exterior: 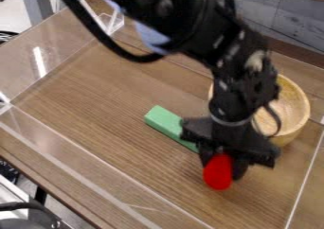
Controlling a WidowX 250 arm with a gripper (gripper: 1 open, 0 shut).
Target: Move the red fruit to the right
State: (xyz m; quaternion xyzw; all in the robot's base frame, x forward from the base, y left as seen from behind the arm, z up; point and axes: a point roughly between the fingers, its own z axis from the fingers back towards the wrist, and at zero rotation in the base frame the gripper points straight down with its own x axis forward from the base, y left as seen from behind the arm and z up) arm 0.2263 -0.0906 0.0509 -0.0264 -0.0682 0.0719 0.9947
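Light brown wooden desk (76, 129), grey plank wall (291, 8) behind. Small red rounded toy fruit (218, 172) sits at the tips of the black metal pincer (228, 161), on the camera's near side, low in view toward the right. Pincer state: closed on the fruit, by the look of it, the fingers at its upper part and the lower part showing beneath. Long axis appears to run roughly up and down in view. Gap under the fruit cannot be judged. Green rectangular block (172, 125) lies to the upper left; round tan wooden bowl (294, 102) to the upper right. Judgement: the coming shift goes upward in view, toward the back.
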